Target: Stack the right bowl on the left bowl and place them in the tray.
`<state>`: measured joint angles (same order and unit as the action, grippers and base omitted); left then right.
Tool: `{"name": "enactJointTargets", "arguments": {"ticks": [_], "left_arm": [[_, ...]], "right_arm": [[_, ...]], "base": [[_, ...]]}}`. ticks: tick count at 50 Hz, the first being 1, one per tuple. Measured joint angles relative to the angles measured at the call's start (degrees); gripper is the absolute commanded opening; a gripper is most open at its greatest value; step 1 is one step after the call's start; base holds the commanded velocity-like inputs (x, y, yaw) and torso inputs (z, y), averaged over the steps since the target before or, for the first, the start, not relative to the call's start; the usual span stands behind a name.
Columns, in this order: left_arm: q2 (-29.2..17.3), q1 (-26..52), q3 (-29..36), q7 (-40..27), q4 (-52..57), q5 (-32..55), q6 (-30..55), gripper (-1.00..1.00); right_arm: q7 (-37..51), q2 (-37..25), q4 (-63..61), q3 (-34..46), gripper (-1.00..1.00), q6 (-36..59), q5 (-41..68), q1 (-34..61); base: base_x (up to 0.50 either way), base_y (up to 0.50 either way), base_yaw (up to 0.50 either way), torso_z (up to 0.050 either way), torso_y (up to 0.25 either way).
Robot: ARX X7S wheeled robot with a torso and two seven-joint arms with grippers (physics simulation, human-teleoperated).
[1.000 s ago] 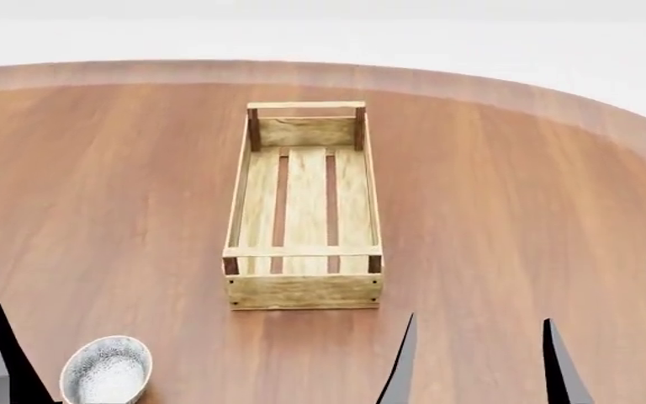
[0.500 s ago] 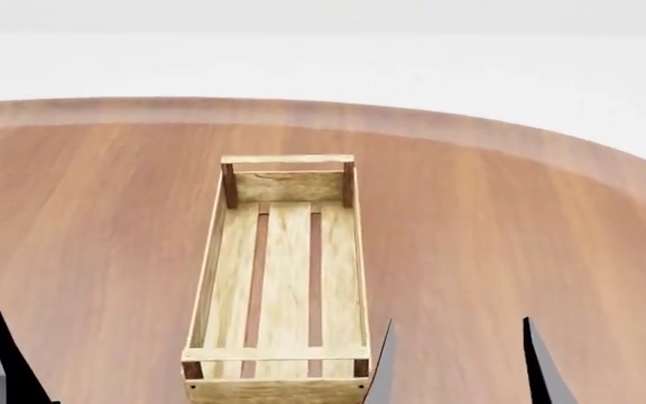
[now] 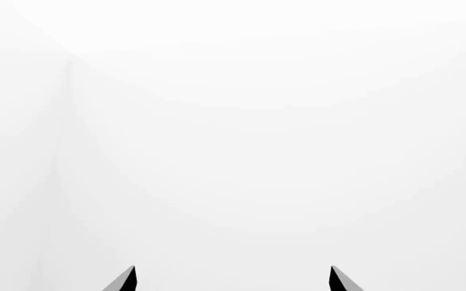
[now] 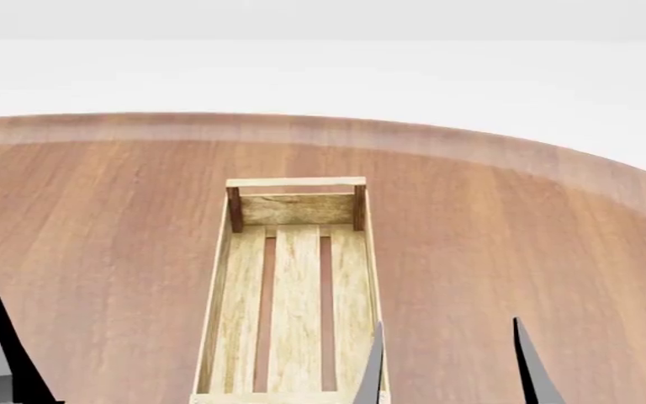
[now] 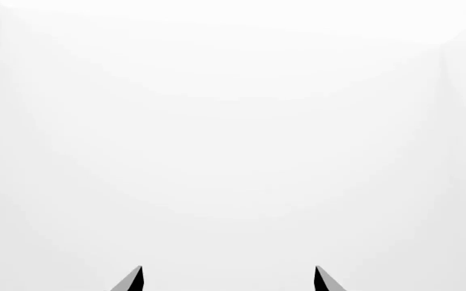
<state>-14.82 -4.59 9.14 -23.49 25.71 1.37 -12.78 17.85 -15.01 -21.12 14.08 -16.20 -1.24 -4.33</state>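
Tray (image 4: 296, 278): long light-wood crate lying lengthwise on the desk (image 4: 525, 244), centred in your head view, its near end cut off by the lower frame edge. Three slatted floor boards show, with dark gaps between; low plank walls, dark corner posts at the far end. Nothing lies in the part you can see.

Handling, judged: stiff and boxy, and it need not be lifted. Neither bowl is in any view, so you cannot read their material, weight or rim. When you find them, expect a rigid, smooth, possibly slippery shell; take the rim between the fingers rather than the body.

Right gripper (image 4: 447, 362): two dark fingers rise at the lower right of the head view, well apart, nothing between them. The inner one overlaps the tray's right wall in the picture; whether it touches cannot be told. The right wrist view agrees: spread tips against blank white.

Left gripper (image 3: 233, 279): fingers spread wide and empty in its wrist view. The head view catches only one finger (image 4: 3, 353) at the far left.

Hidden: both bowls, the tray's near end, the desk nearest you. Both wrist views face blank white and give no bearing.
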Motion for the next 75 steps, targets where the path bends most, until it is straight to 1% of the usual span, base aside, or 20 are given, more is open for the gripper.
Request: {"name": "enactJointTargets", "arguments": {"ticks": [3,14,27,51,67,72,75], "left_arm": [[-0.06,0.02,0.12,-0.07,-0.11,-0.03,-0.06,1.00],[-0.38,-0.07,0.18,-0.64,0.22,-0.34,1.17,1.00],[-0.68,-0.22,0.61,-1.47,0.52,-2.04,3.20,1.00],[-1.20,-0.35,0.90,-2.50,0.83,-2.37,3.66,1.00],[-1.64,-0.07,0.78,-2.67,0.49,-0.84,4.71,1.00],[-2.02,0.20,0.56,-2.49,0.58,0.08,7.48,1.00],[-2.48,0.45,0.14,-2.32,0.77,0.89,10.62,1.00]], "right_arm": [[0.18,-0.04,0.20,-0.06,1.00,-0.21,0.24,0.01],[0.92,0.11,0.94,-0.48,1.00,-0.55,2.04,0.16],[1.53,0.09,1.44,-0.32,1.00,-0.85,2.63,0.24],[2.27,-0.37,1.67,0.29,1.00,-1.16,2.89,0.17],[2.65,-0.70,1.59,0.72,1.00,-0.85,3.05,0.31],[2.75,-0.77,1.75,0.87,1.00,-0.92,3.14,0.36],[2.82,-0.82,1.90,0.93,1.00,-1.00,3.25,0.41]], "base": [[0.49,0.26,0.00,0.000,0.000],[0.00,0.00,0.00,0.000,-0.023],[0.00,0.00,0.00,0.001,-0.250],[0.00,0.00,0.00,0.001,-0.250],[0.00,0.00,0.00,0.000,0.000],[0.00,0.00,0.00,0.000,0.000],[0.00,0.00,0.00,0.000,0.000]]}}
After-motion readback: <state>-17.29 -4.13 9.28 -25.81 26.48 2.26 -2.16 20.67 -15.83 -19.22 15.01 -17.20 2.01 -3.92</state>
